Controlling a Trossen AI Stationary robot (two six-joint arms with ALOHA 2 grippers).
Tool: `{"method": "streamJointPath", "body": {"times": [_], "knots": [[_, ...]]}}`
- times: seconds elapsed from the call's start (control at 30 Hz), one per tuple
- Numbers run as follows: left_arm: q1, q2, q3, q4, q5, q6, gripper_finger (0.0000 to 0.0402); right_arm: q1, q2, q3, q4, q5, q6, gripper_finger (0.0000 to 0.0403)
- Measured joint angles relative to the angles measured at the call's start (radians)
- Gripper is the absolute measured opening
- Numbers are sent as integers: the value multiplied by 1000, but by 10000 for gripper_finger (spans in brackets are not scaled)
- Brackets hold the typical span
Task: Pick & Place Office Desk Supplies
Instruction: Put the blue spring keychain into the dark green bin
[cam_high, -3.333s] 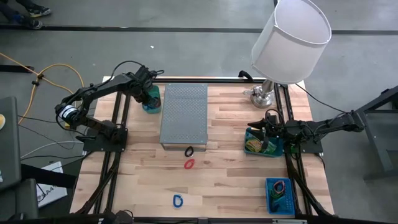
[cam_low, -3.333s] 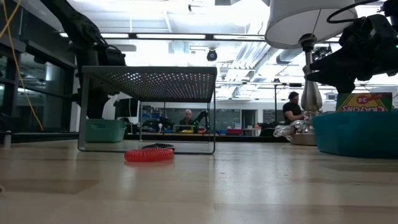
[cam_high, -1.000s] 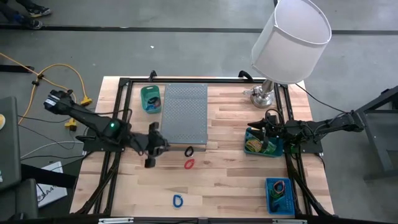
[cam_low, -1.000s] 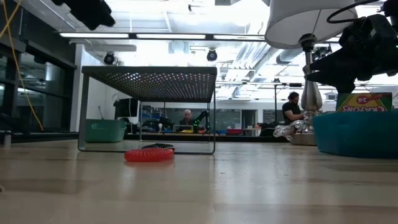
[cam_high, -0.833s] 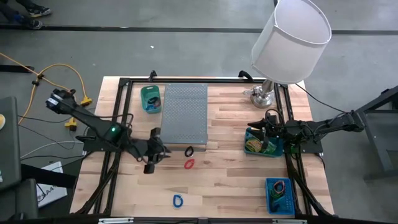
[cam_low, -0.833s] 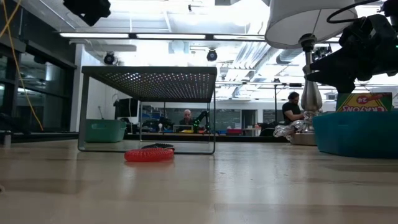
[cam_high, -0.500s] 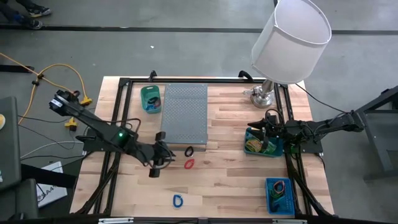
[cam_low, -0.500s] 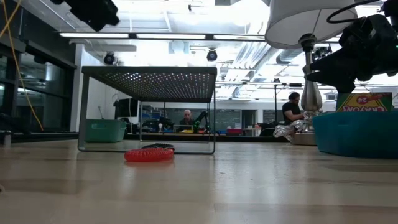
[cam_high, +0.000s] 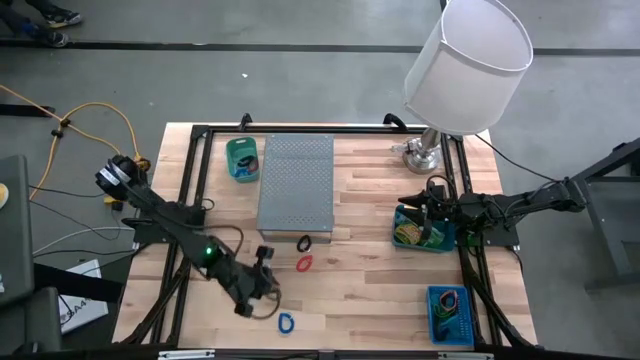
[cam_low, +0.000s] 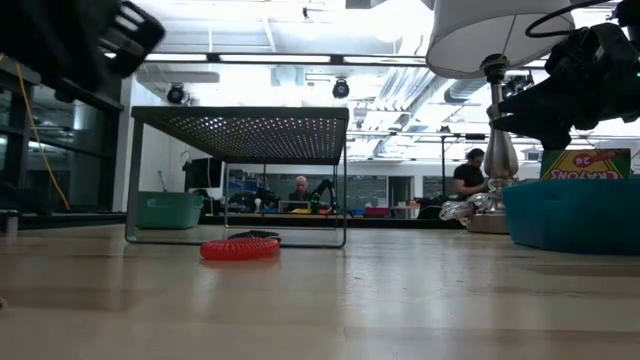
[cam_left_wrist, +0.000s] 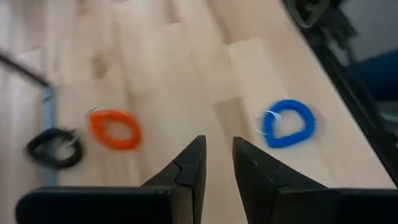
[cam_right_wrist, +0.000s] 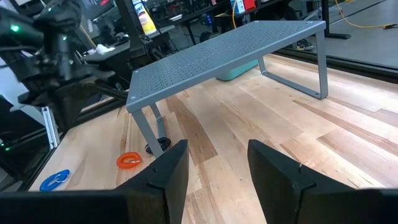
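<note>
Left gripper, jaws narrowly parted and empty, is swinging from the table's back toward its front edge. It is nearing the small blue loop-shaped clip, probably its next pick.

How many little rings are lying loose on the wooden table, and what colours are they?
Black ring: 1
Red ring: 1
Blue ring: 1
Total: 3 loose rings on the table.
</note>
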Motion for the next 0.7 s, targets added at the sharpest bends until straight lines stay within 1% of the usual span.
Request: {"method": "streamJointPath", "body": {"times": [0.27, 0.53, 0.7], "knots": [[-104, 63, 0, 85, -4, 108, 73, 0, 0, 0, 0, 0, 0, 153], [-126, 68, 0, 111, -2, 112, 73, 0, 0, 0, 0, 0, 0, 153], [-114, 68, 0, 109, 75, 112, 76, 0, 0, 0, 0, 0, 0, 153]]}}
